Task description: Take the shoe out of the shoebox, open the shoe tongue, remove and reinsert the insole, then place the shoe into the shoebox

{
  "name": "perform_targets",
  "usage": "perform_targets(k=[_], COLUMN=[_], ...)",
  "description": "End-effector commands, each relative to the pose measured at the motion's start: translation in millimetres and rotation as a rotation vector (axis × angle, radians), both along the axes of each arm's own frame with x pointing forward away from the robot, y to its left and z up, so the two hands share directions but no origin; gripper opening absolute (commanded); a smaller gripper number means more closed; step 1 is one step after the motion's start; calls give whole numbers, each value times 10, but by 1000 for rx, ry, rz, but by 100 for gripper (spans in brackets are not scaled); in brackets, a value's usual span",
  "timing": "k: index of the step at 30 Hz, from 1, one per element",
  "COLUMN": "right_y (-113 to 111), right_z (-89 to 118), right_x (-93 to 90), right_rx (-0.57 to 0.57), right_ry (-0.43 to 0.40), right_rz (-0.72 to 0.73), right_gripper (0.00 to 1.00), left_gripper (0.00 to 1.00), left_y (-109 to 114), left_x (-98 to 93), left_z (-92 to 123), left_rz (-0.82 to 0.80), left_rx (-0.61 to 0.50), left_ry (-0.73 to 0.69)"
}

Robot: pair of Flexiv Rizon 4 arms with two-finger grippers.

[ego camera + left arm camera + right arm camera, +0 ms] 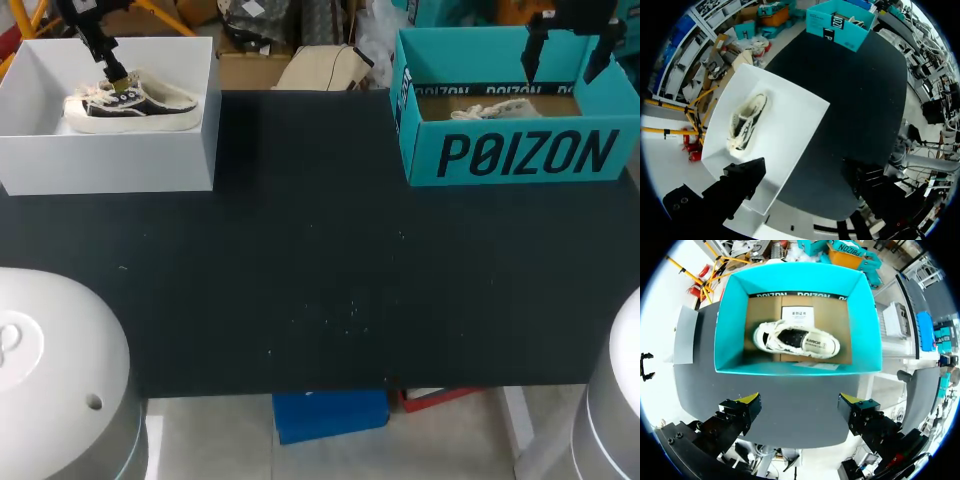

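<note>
left shoe in left box | right shoe in right box

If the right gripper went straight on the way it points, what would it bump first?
Most likely the near wall of the teal shoebox: the open right gripper points down close to it. Depth is unclear, so the table just in front could come first.

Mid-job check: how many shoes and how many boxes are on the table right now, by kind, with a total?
Shoes: 2 (left shoe in the white box, right shoe in the teal box)
Boxes: 2 (white box, teal box)
Total: 4
</note>
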State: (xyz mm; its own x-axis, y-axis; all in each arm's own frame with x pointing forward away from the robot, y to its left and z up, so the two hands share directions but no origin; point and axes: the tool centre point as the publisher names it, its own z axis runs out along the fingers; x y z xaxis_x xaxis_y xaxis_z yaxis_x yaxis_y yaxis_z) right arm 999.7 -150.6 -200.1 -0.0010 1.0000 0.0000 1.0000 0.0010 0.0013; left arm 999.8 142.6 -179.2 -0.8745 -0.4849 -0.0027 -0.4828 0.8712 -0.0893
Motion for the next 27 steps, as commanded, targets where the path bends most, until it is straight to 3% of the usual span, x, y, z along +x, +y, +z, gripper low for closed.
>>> perform_targets(k=[1,4,5,6,7,8,9,10,11,12,13,14,16,20,27], right_y=[2,2,2,2,2,2,2,2,2,2,2,2,2,2,2], right_z=[2,2,2,2,2,2,2,2,2,2,2,2,2,2,2], right_x=[0,0,0,0,0,0,0,0,0,0,0,0,0,0,0], right_rx=[0,0,0,0,0,0,0,0,0,0,0,0,0,0,0], right_ry=[1,1,1,1,1,1,1,1,1,1,1,1,1,1,1], right_rz=[-1,-1,-1,-1,-1,-1,-1,-1,-1,-1,-1,-1,-1,-1,-1], right_gripper=[100,100,100,100,100,100,100,100,100,100,100,100,100,100,100], left_gripper=[100,100,60,42,46,91,76,46,44,50,83,86,80,86,84], left_y=[-2,-2,9,27,55,87,122,162,200,234,270,300,360,469,615], left_x=[-27,-18,-3,20,54,89,127,174,219,264,316,364,465,668,1041], left_z=[11,-27,-60,-87,-112,-130,-153,-189,-221,-247,-274,-305,-360,-495,-757], left_rz=[-686,-651,-625,-600,-574,-559,-545,-526,-516,-511,-502,-506,-478,-436,-382], left_rx=[121,103,86,82,71,45,44,63,62,61,70,66,74,73,62], left_ry=[-85,-89,-91,-95,-96,-94,-94,-86,-77,-77,-74,-73,-67,-63,-45])
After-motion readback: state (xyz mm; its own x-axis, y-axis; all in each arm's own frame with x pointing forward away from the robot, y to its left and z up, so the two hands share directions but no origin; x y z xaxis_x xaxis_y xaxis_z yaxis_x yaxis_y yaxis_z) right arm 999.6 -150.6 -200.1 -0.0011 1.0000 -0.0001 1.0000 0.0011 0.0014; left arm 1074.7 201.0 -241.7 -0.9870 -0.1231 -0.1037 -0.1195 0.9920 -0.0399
